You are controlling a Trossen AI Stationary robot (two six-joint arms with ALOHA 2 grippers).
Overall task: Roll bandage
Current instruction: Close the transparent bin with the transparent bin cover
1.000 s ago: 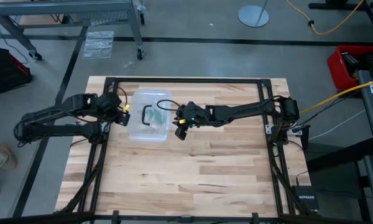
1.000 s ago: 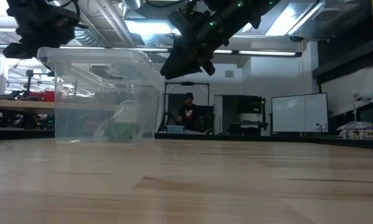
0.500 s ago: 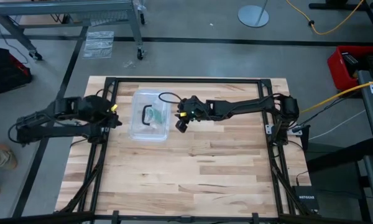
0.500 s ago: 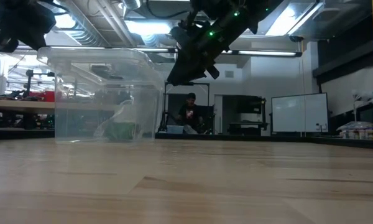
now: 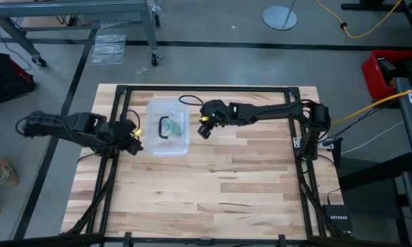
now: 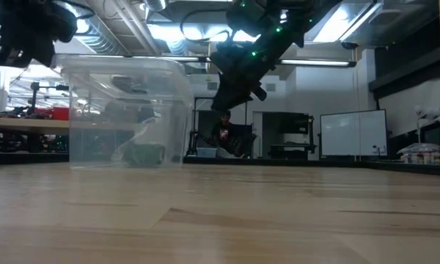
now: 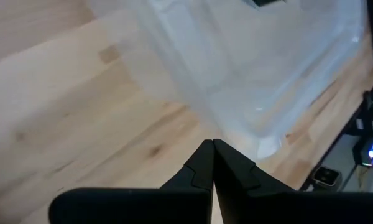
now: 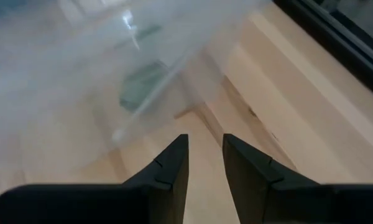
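The bandage (image 5: 174, 126) is showing as a small bright green bundle of soft cloth, lying on the floor of a clear plastic container (image 5: 167, 110) in the upper middle of the high view; in the low view the bandage (image 6: 145, 152) is sitting low behind the container's (image 6: 172, 103) see-through wall at centre left. A dark curved handle (image 5: 162, 128) is on the container's lid, above and just left of the green cloth. The right gripper (image 5: 204, 130) is hovering just right of the container, above the table (image 5: 247, 178), with its fingers (image 8: 174, 163) standing slightly apart and pinching nothing; the container's wall is standing between it and the bandage. The left gripper (image 5: 134, 142) is hanging near the container's lower left corner, its fingers (image 7: 200, 165) pressed together on nothing, well clear of the bandage. In the low view a person (image 6: 224, 134) is sitting in the room far behind the table.
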